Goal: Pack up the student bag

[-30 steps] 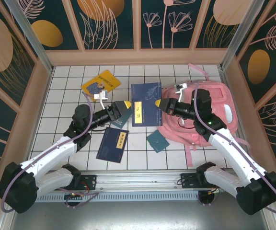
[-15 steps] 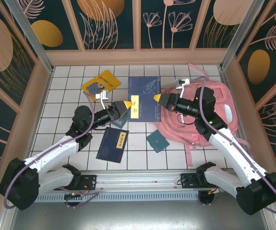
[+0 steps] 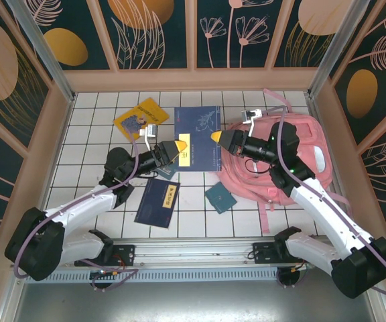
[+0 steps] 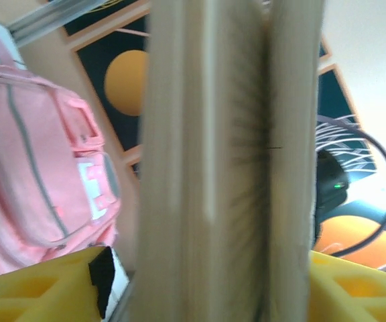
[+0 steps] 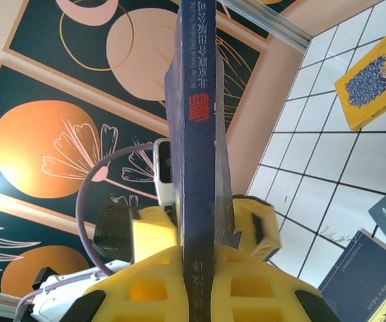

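Mid-frame, the left tool (image 3: 178, 146) is closing on the left edge of a navy book (image 3: 198, 126), the right tool (image 3: 217, 137) pinches its right edge, and the pink student bag (image 3: 310, 137) lies on the table (image 3: 86, 134) at right.

Bright, even light with faint shadows. In the left wrist view the book (image 4: 213, 168) is heavily blurred, the student bag (image 4: 39, 174) left of it is soft, and glare sits to its right.
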`<state>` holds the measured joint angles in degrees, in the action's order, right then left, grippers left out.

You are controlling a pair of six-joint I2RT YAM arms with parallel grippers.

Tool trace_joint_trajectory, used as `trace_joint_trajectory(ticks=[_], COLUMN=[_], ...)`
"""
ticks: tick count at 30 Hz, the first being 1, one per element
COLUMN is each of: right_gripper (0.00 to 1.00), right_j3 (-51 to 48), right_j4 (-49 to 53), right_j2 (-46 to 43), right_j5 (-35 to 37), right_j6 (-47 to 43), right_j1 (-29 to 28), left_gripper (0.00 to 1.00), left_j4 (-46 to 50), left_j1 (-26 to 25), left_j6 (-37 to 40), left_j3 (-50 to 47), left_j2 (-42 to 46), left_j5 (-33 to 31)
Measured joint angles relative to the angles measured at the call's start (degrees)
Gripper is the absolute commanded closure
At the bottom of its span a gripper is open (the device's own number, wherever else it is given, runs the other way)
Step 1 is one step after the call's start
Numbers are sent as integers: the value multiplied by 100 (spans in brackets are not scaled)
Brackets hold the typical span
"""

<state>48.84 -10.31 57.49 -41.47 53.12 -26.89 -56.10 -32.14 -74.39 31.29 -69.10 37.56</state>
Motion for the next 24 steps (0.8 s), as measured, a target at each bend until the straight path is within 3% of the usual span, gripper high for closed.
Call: trace_joint_trajectory(ticks=[12, 17, 24], right_gripper=[100, 100, 100], right_j3=[-70, -70, -70], right_j4=[11, 70, 114], right_j2=[118, 140, 168], right_j5=[138, 151, 151], right_j6=[-70, -214, -446], right_j1=[-11, -24, -129], left_gripper=[51, 35, 52], left_j4=[-560, -577, -317], left_j1=[0, 0, 0], left_j6=[-247, -227, -57], left_j3=[-146, -210, -210], left_j2=[199, 201, 238], left_j5=[166, 181, 179])
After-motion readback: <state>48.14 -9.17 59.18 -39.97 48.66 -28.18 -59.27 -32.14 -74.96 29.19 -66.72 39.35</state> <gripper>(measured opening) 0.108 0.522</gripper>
